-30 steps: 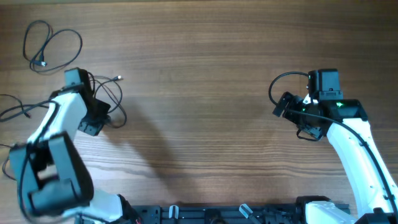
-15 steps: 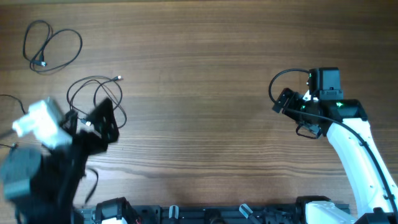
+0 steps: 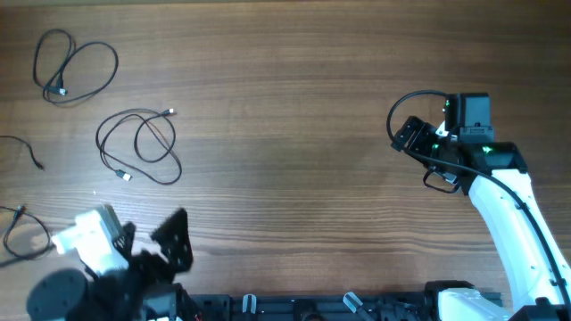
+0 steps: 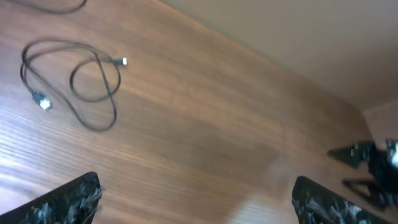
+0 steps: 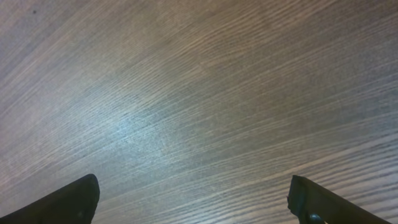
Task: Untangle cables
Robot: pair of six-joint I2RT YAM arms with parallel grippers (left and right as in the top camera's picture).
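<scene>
The left jaws stand spread wide with nothing between them. In the left wrist view the two dark fingertips (image 4: 68,199) sit at the lower corners, and only bare bench (image 4: 205,137) fills the gap. Ahead of those jaws and off to their left, well apart, the looped cable (image 4: 71,78) lies flat on the wood as a loose double loop with a small plug at each free end. The same view catches the right arm (image 4: 373,168) at its right edge.

The overhead view adds what the wrist camera misses. A far cable (image 3: 68,64) lies as its own loop farther ahead and to the left of the left jaws, apart from the first. The edge cords (image 3: 31,153) run off the picture's left side; whether they are one cord or two I cannot tell. The left arm (image 3: 107,263) sits at the near edge.

The right jaws are also spread, with only wood grain between them, and no cable is near them in either view.
</scene>
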